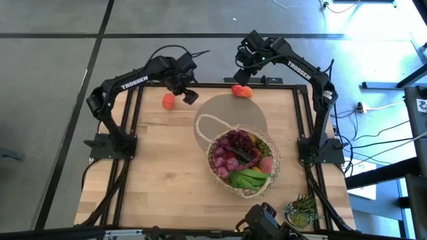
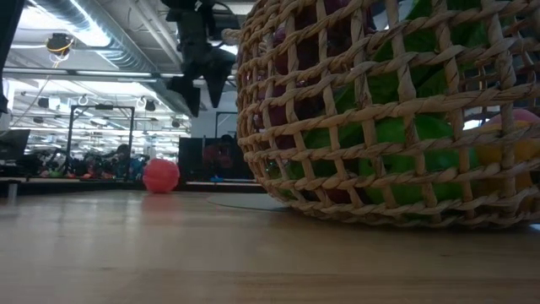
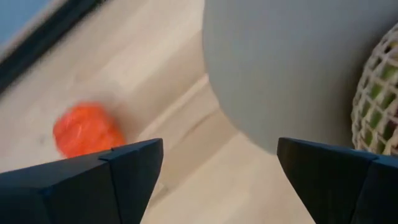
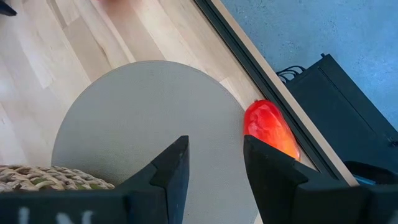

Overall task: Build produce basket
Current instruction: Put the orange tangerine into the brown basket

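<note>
Basket on tabletop holds grapes and green produce. Left claw apart, empty. Right claw parted, gripping nothing, above red pepper.

The basket sits upright toward the table's right side, its thin loop handle flopped over the rim. It's packed: purple grapes, green pieces, something red. Two pieces lie loose at the far edge, well apart: an orange-red one left, a red one right.
</note>
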Controlling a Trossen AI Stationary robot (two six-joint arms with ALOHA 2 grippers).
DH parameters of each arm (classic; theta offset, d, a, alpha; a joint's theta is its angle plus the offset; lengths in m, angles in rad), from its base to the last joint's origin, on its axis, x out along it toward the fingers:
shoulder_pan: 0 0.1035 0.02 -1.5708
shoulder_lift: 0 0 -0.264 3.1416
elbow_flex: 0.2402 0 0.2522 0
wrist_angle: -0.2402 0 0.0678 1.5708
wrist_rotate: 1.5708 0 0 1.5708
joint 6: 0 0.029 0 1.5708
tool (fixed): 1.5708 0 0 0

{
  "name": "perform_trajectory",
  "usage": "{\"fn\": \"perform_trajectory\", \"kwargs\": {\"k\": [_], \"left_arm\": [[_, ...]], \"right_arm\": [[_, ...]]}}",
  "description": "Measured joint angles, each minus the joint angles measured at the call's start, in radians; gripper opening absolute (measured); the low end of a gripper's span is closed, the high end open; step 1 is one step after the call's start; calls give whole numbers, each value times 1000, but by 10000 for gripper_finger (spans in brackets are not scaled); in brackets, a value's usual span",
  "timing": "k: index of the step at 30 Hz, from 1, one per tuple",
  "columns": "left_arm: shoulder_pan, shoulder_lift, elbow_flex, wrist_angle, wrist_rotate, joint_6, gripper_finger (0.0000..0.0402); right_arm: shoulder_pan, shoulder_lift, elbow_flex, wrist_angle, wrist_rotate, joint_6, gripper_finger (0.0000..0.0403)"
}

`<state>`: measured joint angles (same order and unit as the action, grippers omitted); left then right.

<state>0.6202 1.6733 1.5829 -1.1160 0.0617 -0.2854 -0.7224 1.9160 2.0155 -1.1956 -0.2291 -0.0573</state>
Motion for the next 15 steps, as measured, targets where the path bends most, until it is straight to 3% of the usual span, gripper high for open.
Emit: {"fn": "perform_trajectory", "kwargs": {"k": [11,15], "left_arm": [[24,0,0,-62,-40,-40,308],[32,-1,-45,-53,-43,-52,331]], "right_arm": [[0,0,0,1,0,-1,147],[0,0,0,2,0,0,147]]}}
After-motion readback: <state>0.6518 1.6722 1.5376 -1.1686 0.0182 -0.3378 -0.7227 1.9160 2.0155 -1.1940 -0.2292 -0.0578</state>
